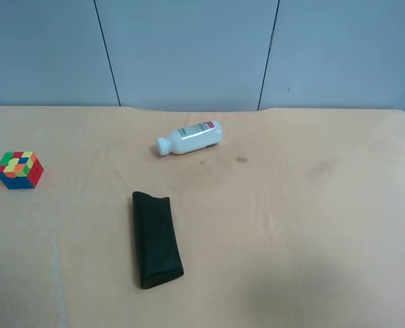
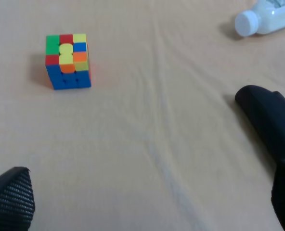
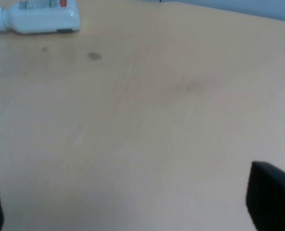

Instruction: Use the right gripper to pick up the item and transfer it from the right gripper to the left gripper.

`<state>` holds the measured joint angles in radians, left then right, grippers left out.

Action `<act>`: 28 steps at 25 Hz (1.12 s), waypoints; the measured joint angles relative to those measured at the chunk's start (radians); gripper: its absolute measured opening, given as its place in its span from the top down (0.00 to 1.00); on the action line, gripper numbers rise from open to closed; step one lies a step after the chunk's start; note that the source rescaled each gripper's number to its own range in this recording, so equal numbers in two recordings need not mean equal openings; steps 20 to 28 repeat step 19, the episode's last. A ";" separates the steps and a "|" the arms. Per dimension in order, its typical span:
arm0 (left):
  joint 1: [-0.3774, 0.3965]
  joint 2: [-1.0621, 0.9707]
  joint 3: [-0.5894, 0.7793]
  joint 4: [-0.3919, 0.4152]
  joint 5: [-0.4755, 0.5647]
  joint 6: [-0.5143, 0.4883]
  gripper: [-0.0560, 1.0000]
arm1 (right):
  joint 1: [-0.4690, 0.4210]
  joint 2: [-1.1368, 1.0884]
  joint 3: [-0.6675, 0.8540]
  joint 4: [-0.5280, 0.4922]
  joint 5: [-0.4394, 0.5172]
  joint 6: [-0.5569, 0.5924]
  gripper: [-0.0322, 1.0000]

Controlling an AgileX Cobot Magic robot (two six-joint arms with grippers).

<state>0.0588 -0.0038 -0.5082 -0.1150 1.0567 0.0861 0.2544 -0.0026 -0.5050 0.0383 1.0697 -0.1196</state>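
Observation:
The puzzle cube (image 1: 19, 169) sits on the tan table at the exterior high view's far left, apart from everything else. It also shows in the left wrist view (image 2: 68, 60), ahead of the left gripper (image 2: 147, 204) with bare table between them. That gripper is open and empty, with only its fingertips (image 2: 10, 199) showing. The right gripper (image 3: 133, 211) is open and empty over bare table, with only its fingertips (image 3: 272, 197) in view. The cube is out of the right wrist view. Neither arm shows in the exterior high view.
A white bottle (image 1: 189, 137) lies on its side near the table's far middle; it also shows in the right wrist view (image 3: 36, 17) and in the left wrist view (image 2: 267, 17). A black pouch (image 1: 156, 238) lies lengthwise near the middle and shows in the left wrist view (image 2: 267, 120).

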 joint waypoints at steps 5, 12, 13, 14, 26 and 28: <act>0.000 0.000 0.000 0.000 0.000 0.001 0.00 | 0.000 0.000 0.000 0.000 0.000 0.000 0.00; 0.000 0.000 0.000 0.000 0.000 0.001 0.00 | 0.000 0.000 0.000 0.000 0.000 0.000 0.00; 0.000 0.000 0.000 0.000 0.000 0.001 0.00 | 0.000 0.000 0.000 0.000 0.000 0.000 0.00; 0.000 0.000 0.000 0.000 0.000 0.001 0.00 | 0.000 0.000 0.000 0.000 0.000 0.000 0.00; 0.000 0.000 0.000 0.000 0.000 0.001 0.00 | 0.000 0.000 0.000 0.000 0.000 0.000 0.00; 0.000 0.000 0.000 0.000 0.000 0.001 0.00 | 0.000 0.000 0.000 0.000 0.000 0.000 0.00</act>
